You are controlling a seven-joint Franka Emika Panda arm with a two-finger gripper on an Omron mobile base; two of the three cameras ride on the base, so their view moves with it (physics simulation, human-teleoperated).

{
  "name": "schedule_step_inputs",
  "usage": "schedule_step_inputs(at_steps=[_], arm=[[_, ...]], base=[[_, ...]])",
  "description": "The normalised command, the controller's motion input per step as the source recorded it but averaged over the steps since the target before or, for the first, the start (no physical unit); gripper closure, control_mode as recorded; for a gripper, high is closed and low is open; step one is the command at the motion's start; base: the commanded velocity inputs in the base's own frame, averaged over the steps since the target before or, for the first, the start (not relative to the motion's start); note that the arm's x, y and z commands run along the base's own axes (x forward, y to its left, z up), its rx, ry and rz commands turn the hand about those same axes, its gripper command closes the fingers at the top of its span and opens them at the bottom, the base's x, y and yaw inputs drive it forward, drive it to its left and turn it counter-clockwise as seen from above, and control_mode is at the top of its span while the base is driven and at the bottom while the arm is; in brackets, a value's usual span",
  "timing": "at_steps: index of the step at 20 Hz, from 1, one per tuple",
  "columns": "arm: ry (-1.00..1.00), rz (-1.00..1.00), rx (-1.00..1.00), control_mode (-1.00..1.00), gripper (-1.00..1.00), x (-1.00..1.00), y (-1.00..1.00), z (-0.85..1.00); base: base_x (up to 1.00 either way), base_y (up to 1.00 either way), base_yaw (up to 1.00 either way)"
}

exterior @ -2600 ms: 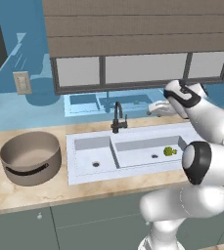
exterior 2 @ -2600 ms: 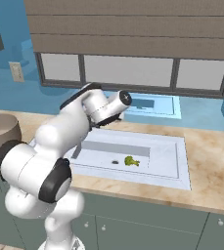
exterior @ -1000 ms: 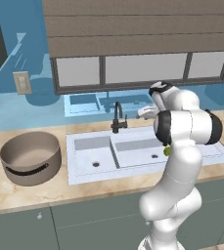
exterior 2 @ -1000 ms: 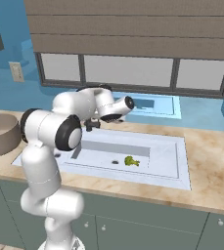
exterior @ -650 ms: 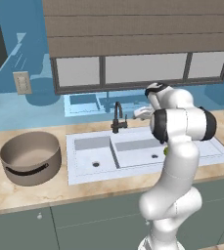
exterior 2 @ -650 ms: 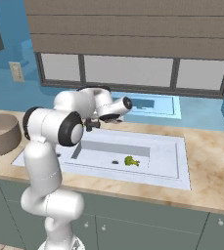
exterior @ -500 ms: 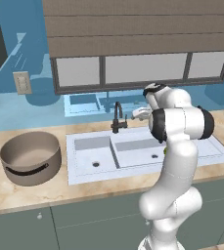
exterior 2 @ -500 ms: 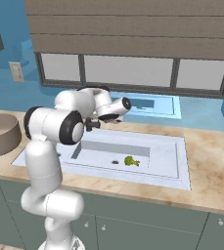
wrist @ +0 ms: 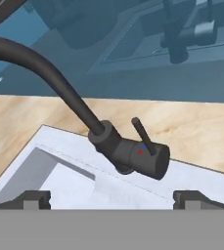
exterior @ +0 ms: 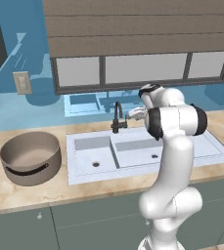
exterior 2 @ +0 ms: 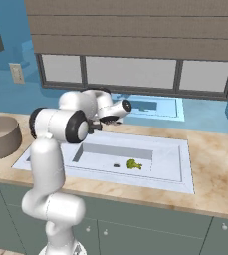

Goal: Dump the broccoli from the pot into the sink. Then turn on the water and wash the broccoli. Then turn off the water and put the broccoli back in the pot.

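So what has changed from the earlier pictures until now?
The arm swung left from the sink's right side and brought its open gripper close to the faucet, facing its lever. Nothing was grasped. The broccoli in the sink and the pot stayed put.

Light is even and fairly bright across both base views, flat and rendered, with no clear single source. Shadows are soft: a faint one lies inside the sink (exterior: 133, 149) along its far wall, and the pot (exterior: 30, 157) is darker on its inner side. The arm shows mild shading, no glare. In the hand view the faucet (wrist: 128, 151) is sharp; the wall behind it is dim blue. Edges look undistorted, with no blur.
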Motion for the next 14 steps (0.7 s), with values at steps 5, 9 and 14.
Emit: schedule_step_inputs(at_steps=[5, 9, 14], arm=[[0.00, 0.00, 0.00, -1.00, -1.00, 0.13, 0.00, -0.25], [0.00, 0.00, 0.00, -1.00, -1.00, 0.20, 0.00, -0.20], [0.00, 0.00, 0.00, -1.00, -1.00, 0.21, 0.00, -0.03]], base=[[0.00, 0.00, 0.00], [0.00, 0.00, 0.00], [0.00, 0.00, 0.00]])
